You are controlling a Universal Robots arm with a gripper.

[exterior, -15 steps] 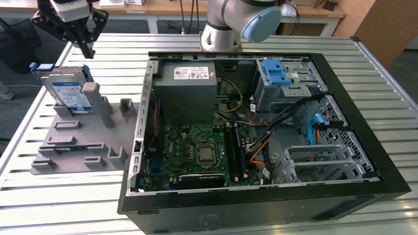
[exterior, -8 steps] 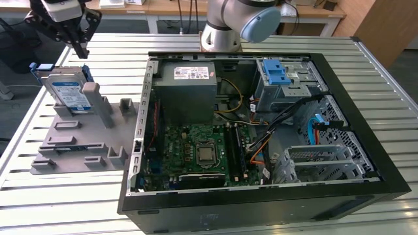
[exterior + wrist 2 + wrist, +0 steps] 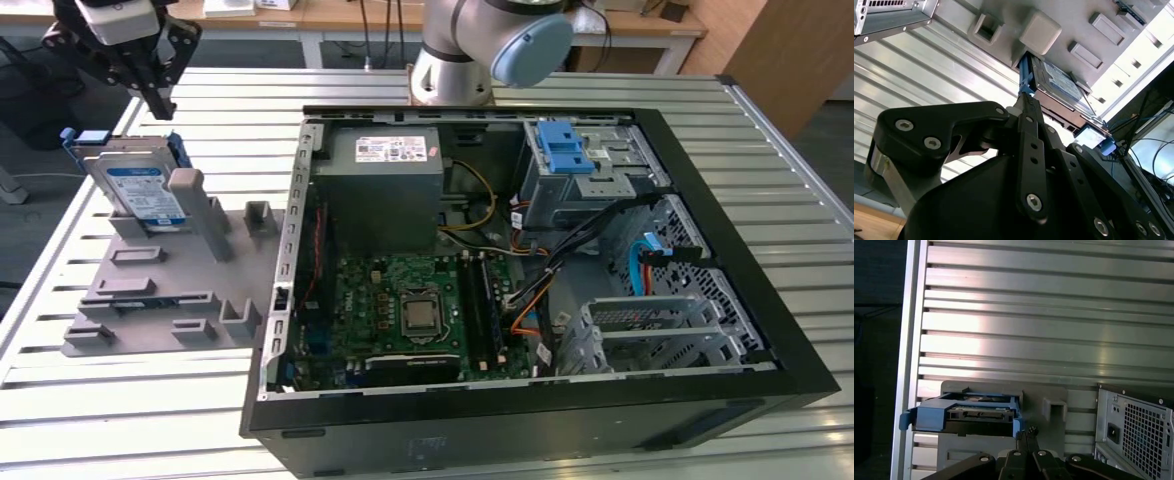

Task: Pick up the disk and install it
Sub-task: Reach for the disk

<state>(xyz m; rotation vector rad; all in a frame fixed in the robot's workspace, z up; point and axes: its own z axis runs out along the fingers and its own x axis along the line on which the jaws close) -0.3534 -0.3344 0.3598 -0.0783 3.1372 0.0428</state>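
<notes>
Black pincer (image 3: 160, 103), fingers drawn together and empty, hangs just above and apart from the flat silver blue-framed disk (image 3: 142, 190), which stands on edge, blue top edge upward, in a grey moulded holder (image 3: 147, 290) on the ribbed metal tabletop (image 3: 120, 400).

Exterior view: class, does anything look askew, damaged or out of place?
Only mildly. The disk stands on edge in the grey holder at the exterior view's left, leaning against a post rather than lying flat. The computer case lies open with loose cables inside. Nothing looks spilled or broken.
</notes>
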